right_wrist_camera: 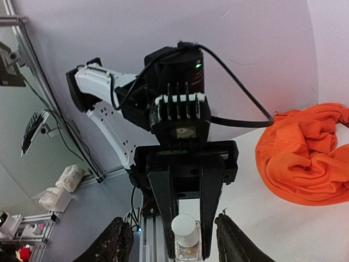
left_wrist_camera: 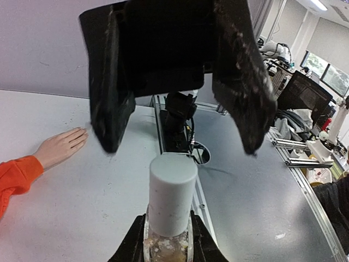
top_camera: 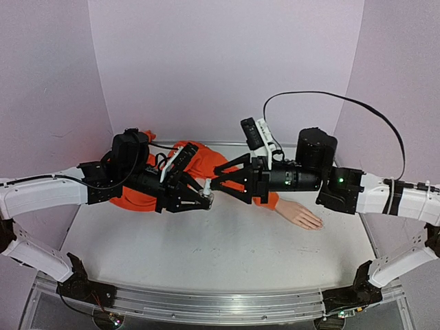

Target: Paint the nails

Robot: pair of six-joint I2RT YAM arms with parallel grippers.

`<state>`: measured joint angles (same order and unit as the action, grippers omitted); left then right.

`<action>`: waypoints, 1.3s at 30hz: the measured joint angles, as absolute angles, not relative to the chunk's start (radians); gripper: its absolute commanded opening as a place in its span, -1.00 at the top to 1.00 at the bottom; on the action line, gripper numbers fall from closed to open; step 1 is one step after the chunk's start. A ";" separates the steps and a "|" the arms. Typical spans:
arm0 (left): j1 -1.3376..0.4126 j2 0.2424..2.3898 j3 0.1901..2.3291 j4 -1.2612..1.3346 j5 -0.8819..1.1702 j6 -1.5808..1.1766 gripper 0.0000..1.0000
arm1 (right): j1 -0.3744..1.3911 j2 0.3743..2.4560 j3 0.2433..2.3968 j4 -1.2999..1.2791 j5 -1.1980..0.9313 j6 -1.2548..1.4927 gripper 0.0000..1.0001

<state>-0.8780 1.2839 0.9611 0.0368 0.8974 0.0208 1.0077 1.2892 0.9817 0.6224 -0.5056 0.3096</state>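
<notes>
Left gripper (top_camera: 205,199) clamped the bottle (right_wrist_camera: 187,244); cap (left_wrist_camera: 172,191) pointed up beside right gripper (top_camera: 220,184), jaws spread; nails (top_camera: 315,223) lay off right, nearer right arm (top_camera: 385,196).

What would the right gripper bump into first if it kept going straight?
Probably the white cap of the small bottle in the left gripper; it sits right before the right gripper's open fingers.

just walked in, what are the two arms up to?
The left gripper is clamped on a small clear bottle with a white cylindrical cap and holds it up over the white table. The right gripper faces it with its jaws open, lined up on the cap but not touching it. The cap is on, so no painting has begun. The pale mannequin hand with its orange sleeve lies flat on the table, away from both grippers.
</notes>
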 measured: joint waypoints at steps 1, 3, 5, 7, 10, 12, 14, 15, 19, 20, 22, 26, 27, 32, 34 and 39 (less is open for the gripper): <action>-0.878 1.288 0.962 0.038 0.915 0.020 1.00 | 1.006 1.314 0.991 0.631 -0.539 0.310 0.03; -0.878 1.291 0.962 0.038 0.943 0.018 1.00 | 1.004 1.353 1.007 0.638 -0.579 0.308 0.11; -0.878 1.292 0.962 0.038 0.961 0.017 1.00 | 1.004 1.388 1.019 0.641 -0.611 0.309 0.22; -0.878 1.292 0.962 0.039 0.975 0.017 1.00 | 1.003 1.415 1.033 0.643 -0.643 0.311 0.31; -0.883 1.292 0.962 0.039 0.986 0.017 1.00 | 1.003 1.430 1.047 0.648 -0.675 0.313 0.50; -0.885 1.292 0.962 0.039 0.993 0.017 1.00 | 1.003 1.431 1.055 0.657 -0.692 0.316 0.49; -0.887 1.292 0.962 0.040 0.995 0.017 1.00 | 1.003 1.431 1.062 0.669 -0.702 0.319 0.49; -0.888 1.292 0.962 0.041 0.996 0.017 1.00 | 1.003 1.431 1.064 0.676 -0.708 0.319 0.53; -0.891 1.292 0.962 0.045 1.000 0.017 1.00 | 1.003 1.433 1.065 0.687 -0.726 0.327 0.57; -0.891 1.292 0.962 0.045 1.000 0.017 1.00 | 1.003 1.435 1.065 0.689 -0.730 0.329 0.60; -0.891 1.292 0.962 0.045 1.000 0.017 1.00 | 1.003 1.442 1.065 0.689 -0.735 0.332 0.72; -0.891 1.292 0.962 0.041 1.000 0.014 1.00 | 0.999 1.454 1.065 0.702 -0.744 0.340 0.99; -0.891 1.292 0.962 0.043 0.994 0.012 1.00 | 0.997 1.455 1.065 0.705 -0.744 0.341 1.00; -0.891 1.275 0.960 0.033 0.896 0.007 1.00 | 0.990 1.459 1.068 0.701 -0.709 0.342 1.00; -0.895 1.247 0.948 0.023 0.772 0.006 1.00 | 0.989 1.468 1.085 0.680 -0.641 0.342 1.00; -0.897 1.174 0.898 -0.004 0.322 0.020 1.00 | 1.100 1.586 1.271 0.490 -0.054 0.404 1.00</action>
